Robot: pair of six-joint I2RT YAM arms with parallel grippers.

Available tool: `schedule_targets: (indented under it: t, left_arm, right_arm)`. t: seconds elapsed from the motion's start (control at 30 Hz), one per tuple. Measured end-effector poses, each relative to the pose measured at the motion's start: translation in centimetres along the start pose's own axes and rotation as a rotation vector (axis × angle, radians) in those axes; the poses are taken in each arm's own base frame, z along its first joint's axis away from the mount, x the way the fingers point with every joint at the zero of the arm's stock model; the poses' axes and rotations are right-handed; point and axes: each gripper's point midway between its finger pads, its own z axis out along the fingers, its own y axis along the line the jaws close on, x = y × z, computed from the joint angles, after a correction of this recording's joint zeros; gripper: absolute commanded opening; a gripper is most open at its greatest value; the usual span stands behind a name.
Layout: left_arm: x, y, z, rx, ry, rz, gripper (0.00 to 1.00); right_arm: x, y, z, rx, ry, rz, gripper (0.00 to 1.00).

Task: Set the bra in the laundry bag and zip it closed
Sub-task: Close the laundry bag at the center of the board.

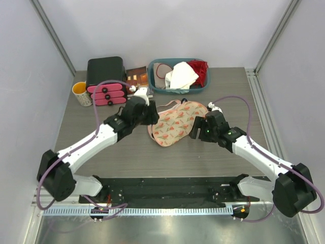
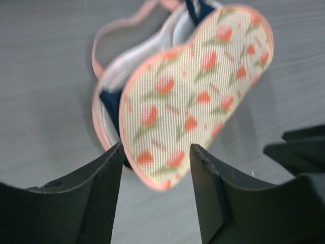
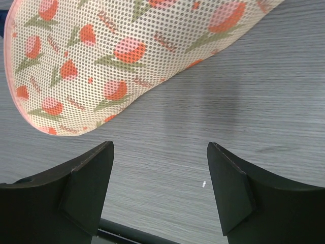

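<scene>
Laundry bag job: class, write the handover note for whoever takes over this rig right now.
The left tool is open, its fingertips either side of the near end of the laundry bag.
The right tool is open and empty, over the table beside the bag's other end.
The bra lies inside the bag, navy showing at the gaping edge.
Done: bra in, lid folded over.
Left: zip it closed. The seam gapes along one side, and no zipper pull is visible.

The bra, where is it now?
In the left wrist view, the bra lies inside the partly open laundry bag, between the left gripper and the right gripper.
</scene>
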Motion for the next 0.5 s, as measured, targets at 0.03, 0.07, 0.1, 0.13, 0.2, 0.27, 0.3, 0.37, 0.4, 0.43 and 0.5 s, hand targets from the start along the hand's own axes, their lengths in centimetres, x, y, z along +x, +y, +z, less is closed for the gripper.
schedule_targets:
  t: [0.03, 0.07, 0.1, 0.13, 0.2, 0.27, 0.3, 0.37, 0.4, 0.43, 0.5]
  left_arm:
    - [1.4, 0.3, -0.7, 0.011, 0.012, -0.033, 0.57]
    - [2.6, 0.5, -1.1, 0.022, 0.022, -0.069, 0.57]
    - [3.6, 0.6, -1.3, 0.031, 0.029, -0.098, 0.57]
    - [4.6, 0.7, -1.4, 0.04, 0.04, -0.125, 0.55]
    - [6.4, 0.9, -1.3, 0.052, 0.052, -0.182, 0.54]
    - [8.2, 1.0, -1.1, 0.062, 0.066, -0.244, 0.56]
    - [8.7, 0.9, -1.0, 0.072, 0.06, -0.273, 0.56]
    - [10.4, 0.5, -0.8, 0.096, 0.061, -0.34, 0.59]
    - [11.2, 0.3, -0.7, 0.102, 0.068, -0.359, 0.59]
    - [11.9, 0.0, -0.7, 0.112, 0.071, -0.38, 0.59]
    - [13.0, -0.6, -0.7, 0.125, 0.062, -0.417, 0.57]
  right_arm:
    - [0.1, 0.2, 0.1, -0.01, 0.004, 0.0, 0.8]
    - [0.3, 0.4, 0.3, -0.024, 0.009, -0.001, 0.8]
    - [0.4, 0.5, 0.5, -0.033, 0.015, 0.0, 0.8]
    - [0.6, 0.6, 0.7, -0.044, 0.023, 0.0, 0.8]
    - [1.0, 0.8, 1.0, -0.059, 0.038, 0.0, 0.8]
    - [1.3, 1.1, 1.2, -0.076, 0.048, 0.0, 0.8]
    - [1.4, 1.1, 1.3, -0.081, 0.05, 0.001, 0.8]
    - [1.4, 1.4, 1.3, -0.095, 0.051, 0.003, 0.8]
    - [1.4, 1.5, 1.3, -0.101, 0.049, 0.003, 0.8]
    - [1.3, 1.6, 1.3, -0.107, 0.047, 0.003, 0.8]
    - [1.2, 1.8, 1.4, -0.116, 0.042, 0.003, 0.8]
